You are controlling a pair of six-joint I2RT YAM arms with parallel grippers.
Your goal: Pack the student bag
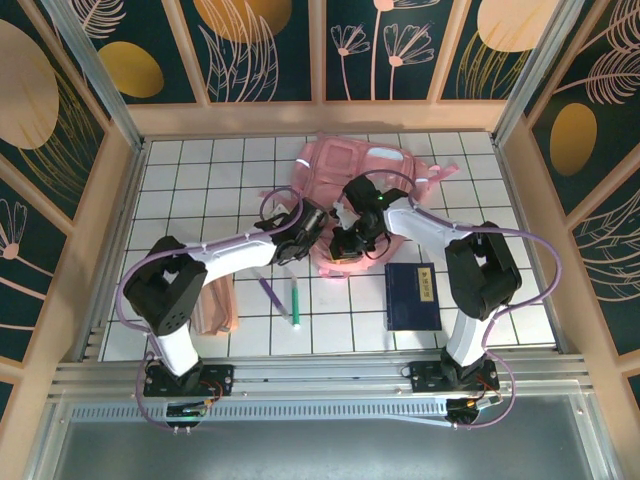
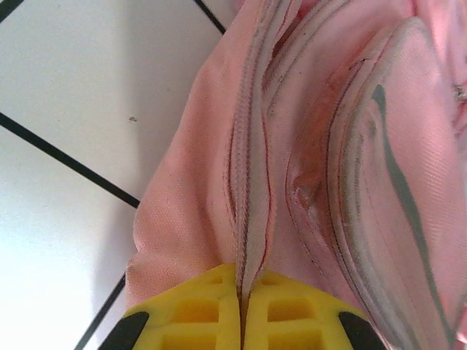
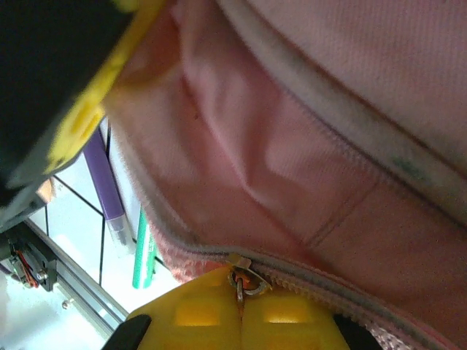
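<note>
Yellow fingers [image 2: 197, 310] of your left gripper [image 2: 241, 292] are pressed together low in the left wrist view, pinching the zip edge of the student bag [image 2: 190, 211]. Your right gripper [image 3: 241, 302] is clamped too, its tips closed on the small metal zipper pull [image 3: 241, 281] at the bag's mouth.

From above, the bag [image 1: 370, 165] lies flat at the far middle of the white tiled table [image 1: 200, 190]. Both grippers meet at its near edge, and the two arms cross over that edge and hide part of it.

Just in front of the bag, between the arms, lie a purple pen [image 1: 268, 293] and a green pen [image 1: 296, 303], side by side but apart. To the right, beside your right arm, lies a flat navy book [image 1: 412, 296]. On the left, a peach pouch [image 1: 215, 305] sits partly under your left arm.

At the bag's mouth you see folded pink lining; what it holds you cannot tell.

The bag is soft woven pink cloth with grey-edged zip tape and an opaque front pocket crossed by a grey strip. The tiles are glossy, with dark lines between them.
</note>
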